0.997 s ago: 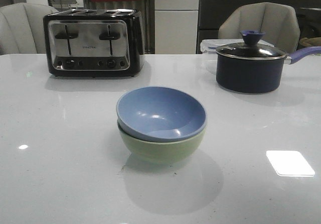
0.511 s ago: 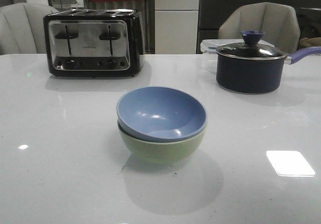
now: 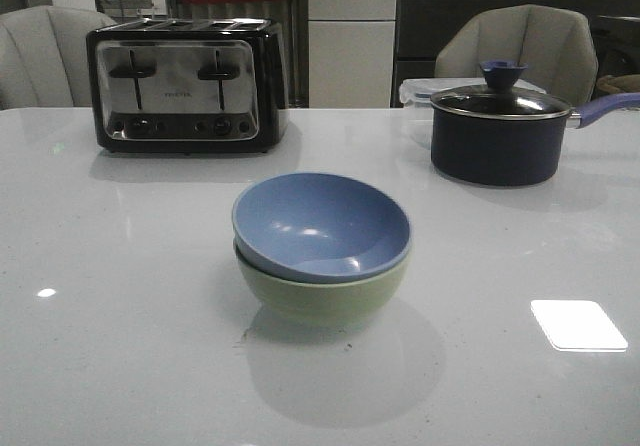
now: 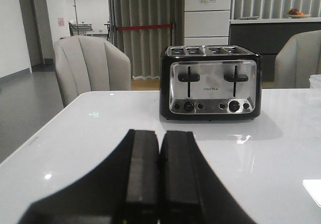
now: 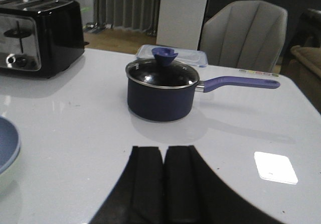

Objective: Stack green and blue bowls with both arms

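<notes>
Nearest in each wrist view are the grippers themselves. The left gripper (image 4: 159, 179) is held low and level over the white table (image 3: 120, 346), its two dark fingers pressed flat together with only a thin seam between them and nothing caught there. The right gripper (image 5: 164, 184) sits in the same pose, level above the tabletop, fingers brought together and empty. Neither arm shows in the front view.

The blue bowl (image 3: 322, 226) sits nested inside the green bowl (image 3: 320, 298), the pair standing upright on the table in the middle of the front view, the blue rim showing just above the green one. In the right wrist view a sliver of the blue bowl's rim (image 5: 9, 146) shows at the picture's edge, off to the left of the right gripper's fingers and well apart from them, on the toaster's side. The left wrist view does not take in the bowls, so their place relative to the left gripper cannot be told from it.

Farther on, ahead of the left gripper, stands a black and chrome toaster (image 4: 210, 82). Ahead of the right gripper stands a dark lidded saucepan (image 5: 161, 93), its blue handle (image 5: 241, 82) reaching away from the toaster's side. Behind the pan lies a clear lidded container (image 5: 173, 56). Grey chairs (image 3: 520, 51) stand beyond the table's far edge.
</notes>
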Tool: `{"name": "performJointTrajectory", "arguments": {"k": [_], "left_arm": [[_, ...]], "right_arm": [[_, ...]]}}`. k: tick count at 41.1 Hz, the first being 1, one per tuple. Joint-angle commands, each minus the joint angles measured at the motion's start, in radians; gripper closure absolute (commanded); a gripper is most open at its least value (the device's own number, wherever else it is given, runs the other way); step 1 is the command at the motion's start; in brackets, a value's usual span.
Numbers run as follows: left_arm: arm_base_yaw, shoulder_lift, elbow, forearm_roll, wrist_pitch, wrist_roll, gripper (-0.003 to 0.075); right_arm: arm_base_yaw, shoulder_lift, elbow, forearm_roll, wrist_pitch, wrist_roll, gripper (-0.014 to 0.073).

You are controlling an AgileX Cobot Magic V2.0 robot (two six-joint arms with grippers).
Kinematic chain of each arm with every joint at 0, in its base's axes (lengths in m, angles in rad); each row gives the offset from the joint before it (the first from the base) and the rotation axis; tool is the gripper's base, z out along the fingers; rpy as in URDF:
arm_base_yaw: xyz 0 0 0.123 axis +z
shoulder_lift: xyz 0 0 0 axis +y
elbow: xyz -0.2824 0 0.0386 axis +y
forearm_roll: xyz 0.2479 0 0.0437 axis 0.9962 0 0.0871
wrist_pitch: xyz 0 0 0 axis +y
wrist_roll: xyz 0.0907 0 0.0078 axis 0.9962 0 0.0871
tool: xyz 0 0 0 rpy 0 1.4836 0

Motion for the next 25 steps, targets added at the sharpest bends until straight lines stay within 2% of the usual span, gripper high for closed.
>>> {"name": "performJointTrajectory", "arguments": {"k": [1,8,12,25], "left_arm": [[-0.007,-0.020,0.004,-0.009,-0.090,-0.004,0.0627],[-0.007,-0.020,0.004,-0.009,-0.090,-0.004,0.0627],[-0.007,-0.020,0.004,-0.009,-0.090,-0.004,0.0627],[-0.007,-0.020,0.004,-0.009,-0.090,-0.004,0.0627]], "right_arm": [[-0.011,-0.071,0.074,0.005,-0.174,-0.012,0.0537],[-0.014,-0.176,0.189,0.005,-0.182,-0.012,0.0537],[-0.017,-0.178,0.186,0.005,-0.140,-0.012,0.0537],[-0.017,-0.178,0.186,0.005,-0.143,0.003,0.0537]]}}
